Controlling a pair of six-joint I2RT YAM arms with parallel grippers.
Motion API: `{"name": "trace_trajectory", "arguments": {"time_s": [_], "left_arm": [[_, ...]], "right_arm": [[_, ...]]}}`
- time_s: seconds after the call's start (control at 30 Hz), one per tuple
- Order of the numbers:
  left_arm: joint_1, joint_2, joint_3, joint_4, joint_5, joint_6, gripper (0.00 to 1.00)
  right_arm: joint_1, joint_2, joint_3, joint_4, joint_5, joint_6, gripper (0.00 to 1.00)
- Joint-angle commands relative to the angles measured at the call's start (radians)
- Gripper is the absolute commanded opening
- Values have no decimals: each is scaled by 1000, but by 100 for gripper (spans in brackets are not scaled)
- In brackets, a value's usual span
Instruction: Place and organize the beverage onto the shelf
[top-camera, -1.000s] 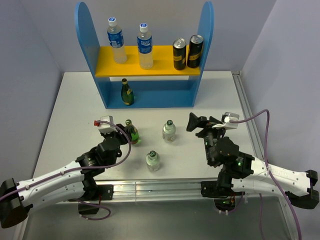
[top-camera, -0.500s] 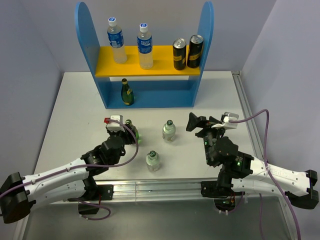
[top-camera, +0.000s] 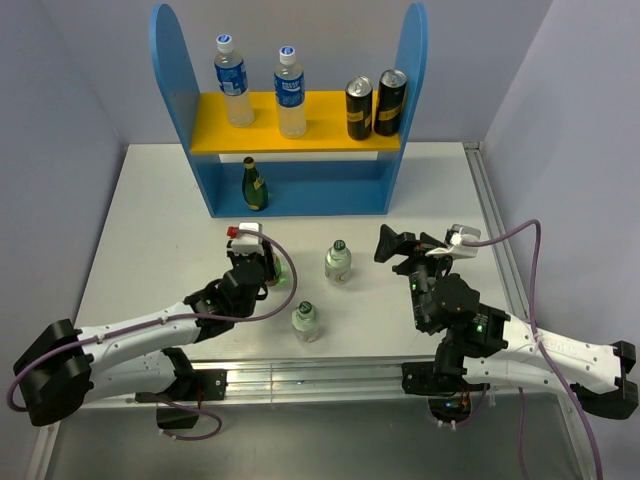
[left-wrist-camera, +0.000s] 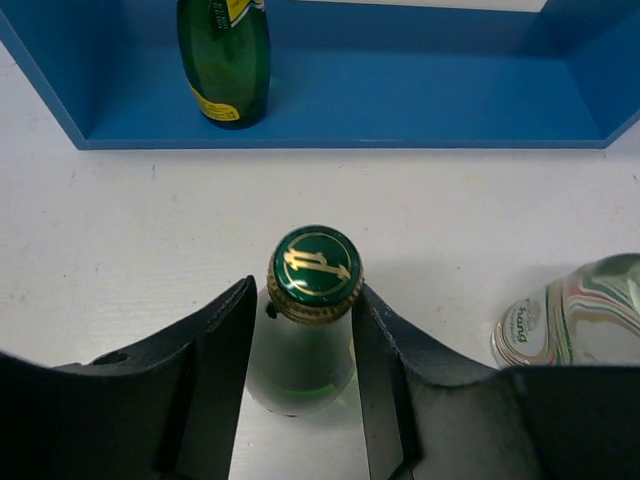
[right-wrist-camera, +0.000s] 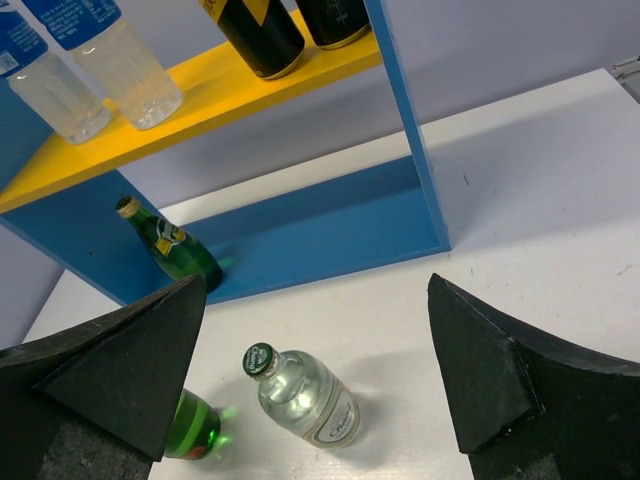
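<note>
Left gripper (left-wrist-camera: 302, 300) astride dark green glass bottle (left-wrist-camera: 300, 375) on white tabletop (left-wrist-camera: 120, 230) — clamped or not, cannot tell (right gripper (right-wrist-camera: 315, 290) gapes wide). Blue two-level shelf (left-wrist-camera: 400, 100) at 12 o'clock. Risk — a pinch this high could tip the bottle on lifting.

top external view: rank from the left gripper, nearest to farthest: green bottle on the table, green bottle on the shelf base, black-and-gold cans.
1. Green bottle on the table: between the fingers of the left gripper.
2. Green bottle on the shelf base: beyond it, at the left end of the shelf.
3. Black-and-gold cans: farthest, at the right end of the upper board.
</note>
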Motion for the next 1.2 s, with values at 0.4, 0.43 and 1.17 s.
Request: {"name": "trace_trajectory", "arguments": {"time_s": [0.4, 0.43, 1.17], "left_arm": [[99, 153, 22, 184, 55, 49, 44], [103, 160, 23, 193, 58, 53, 40], [204, 458, 426, 287, 119, 302, 0]], "right_arm": [[-5, -4, -11, 26, 17, 12, 98], [-7, -4, -13, 26, 16, 12, 98], [-11, -13, -16, 26, 17, 18, 98]]}}
